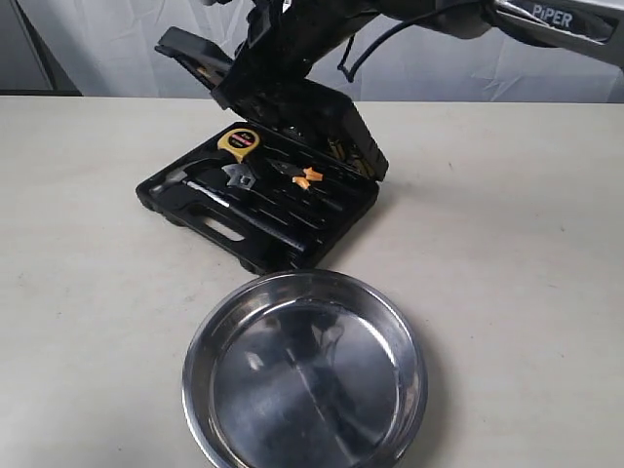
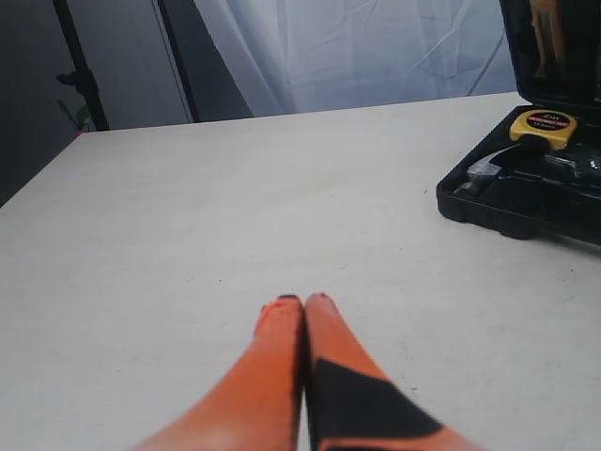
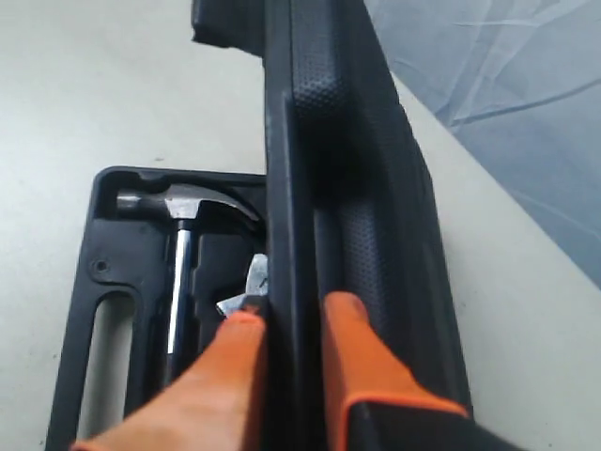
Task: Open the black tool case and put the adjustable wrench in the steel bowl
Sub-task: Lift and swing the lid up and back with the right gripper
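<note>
The black tool case [image 1: 210,226] lies open at the table's middle, its lid [image 1: 292,107] tilted up. My right gripper [image 3: 294,310] is closing on the lid's edge [image 3: 366,188], one orange finger on each side; the exterior view shows it at the lid's top [image 1: 261,44]. The adjustable wrench [image 1: 239,178] rests in the case tray, and its silver jaw [image 3: 246,287] peeks out beside the lid. The steel bowl [image 1: 304,380] sits empty in front of the case. My left gripper [image 2: 302,301] is shut on nothing, over bare table, apart from the case [image 2: 507,211].
In the tray lie a yellow tape measure [image 1: 241,141], a hammer [image 3: 192,202] with a long black handle, and orange-handled pliers [image 1: 308,175]. A white curtain hangs behind the table. Bare tabletop spreads left and right of the case and bowl.
</note>
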Robot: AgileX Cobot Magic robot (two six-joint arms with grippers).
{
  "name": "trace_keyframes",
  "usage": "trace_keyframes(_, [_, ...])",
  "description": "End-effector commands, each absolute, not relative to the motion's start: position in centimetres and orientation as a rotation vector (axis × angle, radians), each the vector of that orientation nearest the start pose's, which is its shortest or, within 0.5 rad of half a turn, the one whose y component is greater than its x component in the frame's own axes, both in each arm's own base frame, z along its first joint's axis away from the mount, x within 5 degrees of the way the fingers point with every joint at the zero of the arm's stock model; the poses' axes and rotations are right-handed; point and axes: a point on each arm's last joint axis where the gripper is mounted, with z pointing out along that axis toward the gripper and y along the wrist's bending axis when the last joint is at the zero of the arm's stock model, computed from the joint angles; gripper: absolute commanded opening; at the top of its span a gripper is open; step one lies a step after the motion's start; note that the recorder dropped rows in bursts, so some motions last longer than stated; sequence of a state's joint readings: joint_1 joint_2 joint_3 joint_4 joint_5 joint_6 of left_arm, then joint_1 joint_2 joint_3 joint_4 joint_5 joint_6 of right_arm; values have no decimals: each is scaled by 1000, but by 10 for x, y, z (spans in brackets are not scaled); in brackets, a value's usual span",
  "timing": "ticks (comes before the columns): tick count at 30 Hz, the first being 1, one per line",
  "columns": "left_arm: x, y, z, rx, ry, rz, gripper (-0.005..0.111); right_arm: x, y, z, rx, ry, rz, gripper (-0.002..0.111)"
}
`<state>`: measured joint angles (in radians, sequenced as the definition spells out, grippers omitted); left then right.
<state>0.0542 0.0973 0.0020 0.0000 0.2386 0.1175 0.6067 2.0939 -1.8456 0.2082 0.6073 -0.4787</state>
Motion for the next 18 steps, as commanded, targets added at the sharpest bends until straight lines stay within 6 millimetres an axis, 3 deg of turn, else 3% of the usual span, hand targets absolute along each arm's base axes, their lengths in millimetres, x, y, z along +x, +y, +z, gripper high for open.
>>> trace_keyframes(1, [62, 3, 187, 59, 1809, 113, 0, 416, 257, 278, -970, 2093, 224, -1])
trace_keyframes(4, [62, 3, 187, 59, 1809, 113, 0, 427, 239, 278, -928, 2112, 199, -1])
trace_keyframes(8, [62, 3, 187, 59, 1809, 113, 0, 446, 201, 277, -900, 2124, 62, -1])
trace_keyframes(12, [62, 3, 187, 59, 1809, 113, 0, 458, 169, 264, -868, 2220, 12, -1])
trace_keyframes(18, [62, 3, 187, 59, 1809, 113, 0, 464, 156, 249, -896, 2273, -54, -1])
